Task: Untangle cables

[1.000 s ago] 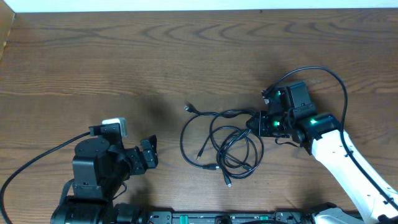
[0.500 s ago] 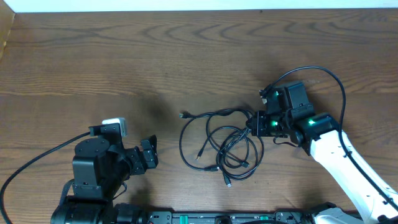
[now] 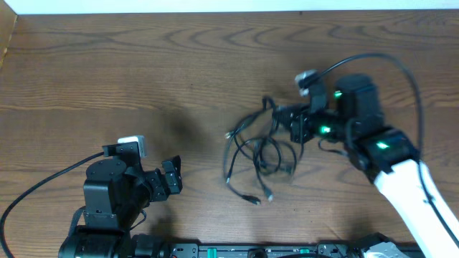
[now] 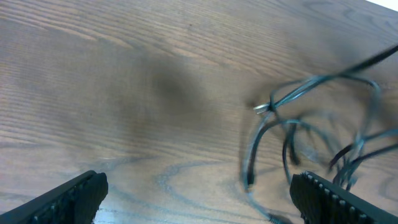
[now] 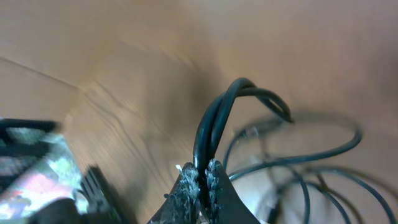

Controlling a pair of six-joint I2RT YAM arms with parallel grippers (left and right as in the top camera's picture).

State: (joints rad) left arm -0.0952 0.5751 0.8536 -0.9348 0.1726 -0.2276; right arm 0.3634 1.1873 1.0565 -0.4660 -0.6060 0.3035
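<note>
right pincer (image 5: 200,177) clamped on doubled strand of cables (image 3: 257,154); tangle beneath it may cinch tighter, nothing anchoring; left pincer (image 3: 172,177) open, well apart.

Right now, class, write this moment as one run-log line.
right gripper: shut on cables | left gripper: open, clear of cables | cables: tangled

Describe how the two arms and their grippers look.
The left arm is black and blocky, with a small white module on top and a thick black wire curving away. The left gripper has black ribbed fingers. The right arm has a white link, a black wrist with green lights and a looping black wire. The right gripper is dark and narrow.
</note>
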